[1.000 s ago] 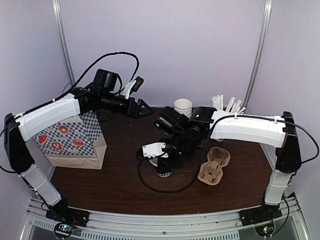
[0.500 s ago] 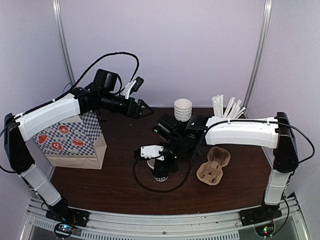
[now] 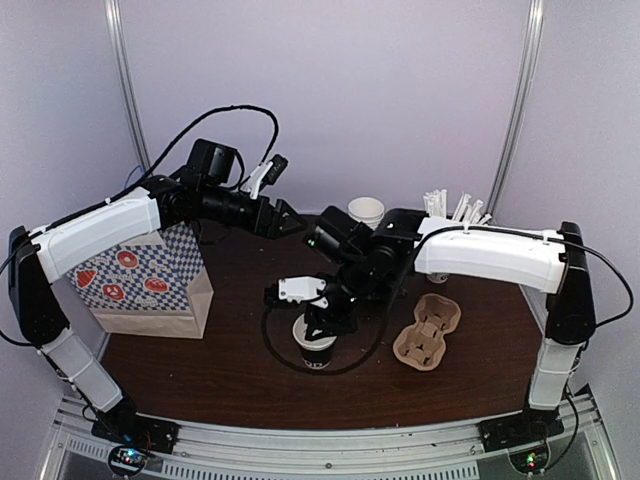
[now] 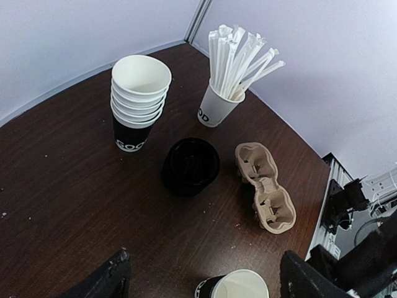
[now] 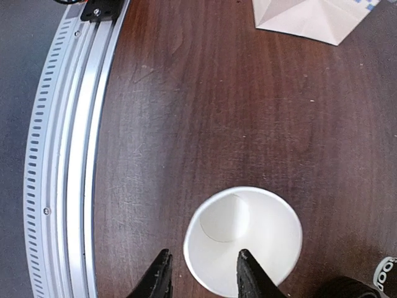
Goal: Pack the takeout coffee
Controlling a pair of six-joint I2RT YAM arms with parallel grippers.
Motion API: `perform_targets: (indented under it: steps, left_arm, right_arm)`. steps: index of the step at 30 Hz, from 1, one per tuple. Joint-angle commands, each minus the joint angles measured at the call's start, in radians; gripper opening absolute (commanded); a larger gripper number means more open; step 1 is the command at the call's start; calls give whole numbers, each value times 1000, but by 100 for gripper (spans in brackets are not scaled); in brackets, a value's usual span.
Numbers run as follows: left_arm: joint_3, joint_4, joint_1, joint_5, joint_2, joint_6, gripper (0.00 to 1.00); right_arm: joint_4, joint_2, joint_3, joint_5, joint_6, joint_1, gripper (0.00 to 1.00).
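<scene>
The takeout coffee cup [image 3: 316,346], black outside and white inside, stands upright and without a lid on the table a little left of centre. My right gripper [image 3: 322,318] hovers just over it. In the right wrist view the cup [image 5: 248,230] lies below my right gripper [image 5: 203,254], which is open, with one finger outside the rim and one over the cup's inside. My left gripper [image 3: 285,222] hangs open and empty above the back of the table. From the left wrist the cup [image 4: 239,288] shows at the bottom edge, between the wide-open fingers of the left gripper [image 4: 206,276].
A patterned paper bag [image 3: 150,280] stands at the left. A cardboard cup carrier [image 3: 428,330] lies to the right of the cup. At the back are a stack of cups [image 4: 141,102], a white cup of straws [image 4: 223,93] and a stack of black lids [image 4: 190,166].
The right gripper brought the cup slightly nearer and to the left, set it on the table and opened its jaws. The left arm has not moved.
</scene>
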Motion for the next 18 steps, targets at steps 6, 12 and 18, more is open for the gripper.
perform_targets:
  steps: [6, 12, 18]
  left_arm:
    - [-11, 28, -4, 2, -34, 38, 83]
    - [-12, 31, -4, 17, -37, 37, 83]
    - [-10, 29, -4, 27, -37, 33, 83]
  right_arm:
    - [-178, -92, 45, 96, -121, -221, 33]
    - [-287, -15, 110, 145, -191, -355, 37]
    - [-307, 68, 108, 318, -265, -362, 48]
